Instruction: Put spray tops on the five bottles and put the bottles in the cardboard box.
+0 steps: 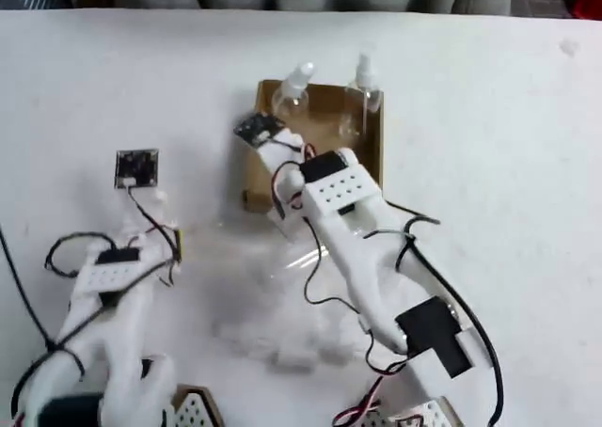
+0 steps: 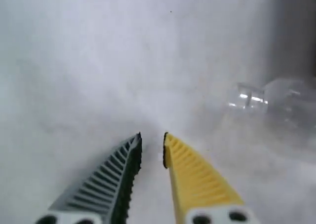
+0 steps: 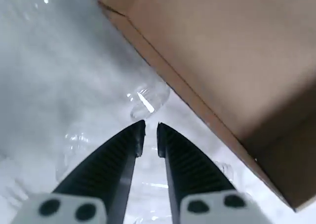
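cardboard box (image 1: 374,150) sits mid-table with two capped bottles (image 1: 294,90) upright at its far end, likely tucked there to leave the near part free. right gripper (image 3: 151,128) hangs just outside the box's near wall, jaws almost closed on nothing, tips aimed at a clear bottle (image 3: 148,96) lying on the table, probably uncapped. left gripper (image 2: 152,137) sits low off to the side, likewise nearly closed and empty, with a glassy-looking second bottle (image 2: 269,99) lying ahead.
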Controlling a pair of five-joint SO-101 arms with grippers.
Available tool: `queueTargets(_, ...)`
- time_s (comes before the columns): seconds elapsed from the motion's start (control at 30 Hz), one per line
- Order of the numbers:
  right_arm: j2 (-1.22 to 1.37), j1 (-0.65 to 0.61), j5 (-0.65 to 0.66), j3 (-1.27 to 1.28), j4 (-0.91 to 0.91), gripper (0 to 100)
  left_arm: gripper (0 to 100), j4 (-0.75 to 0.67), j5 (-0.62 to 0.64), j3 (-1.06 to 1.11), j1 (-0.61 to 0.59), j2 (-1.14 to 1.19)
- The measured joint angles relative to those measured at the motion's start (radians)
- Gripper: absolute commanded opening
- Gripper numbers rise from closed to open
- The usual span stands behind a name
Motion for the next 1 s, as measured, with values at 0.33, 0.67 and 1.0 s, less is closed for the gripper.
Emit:
queueTargets(0.33,0.005,-0.094,-0.041,0.028,-0.106,1.6,8,0.097,0.000,-0.143,0.000,0.167)
queueTargets(0.67,0.003,-0.239,-0.152,0.040,-0.118,1.6,8,0.100,0.034,-0.158,0.000,0.169)
queueTargets(1.0,-0.157,-0.178,-0.152,0.040,0.015,1.6,8,0.103,0.241,-0.206,-0.020,0.169)
